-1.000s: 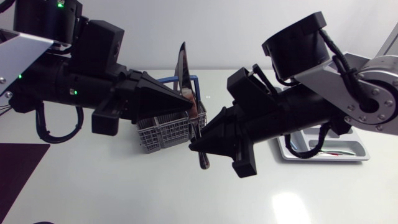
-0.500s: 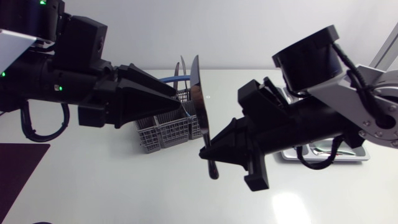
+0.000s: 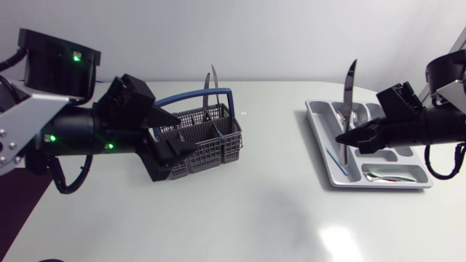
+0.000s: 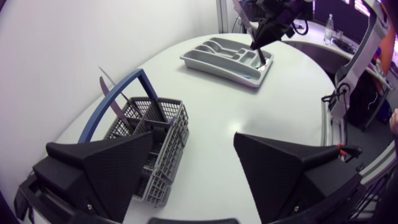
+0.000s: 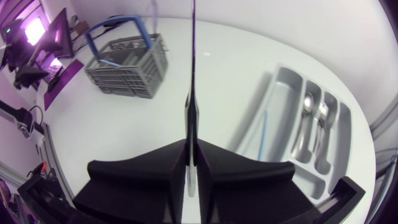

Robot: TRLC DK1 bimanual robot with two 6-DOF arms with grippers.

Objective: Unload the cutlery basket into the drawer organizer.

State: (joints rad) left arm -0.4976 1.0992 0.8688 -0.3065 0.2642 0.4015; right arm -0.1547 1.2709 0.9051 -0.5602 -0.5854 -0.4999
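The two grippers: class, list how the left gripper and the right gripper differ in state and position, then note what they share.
The left gripper is open and empty; the right gripper is shut on a knife. The left gripper sits by the cutlery basket; the right gripper is over the drawer organizer. Both have matte black, wedge-shaped fingers.

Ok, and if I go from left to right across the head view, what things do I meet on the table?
Left arm → cutlery basket → drawer organizer. The knife and the right end effector that holds it overlap the organizer, so I leave them out.
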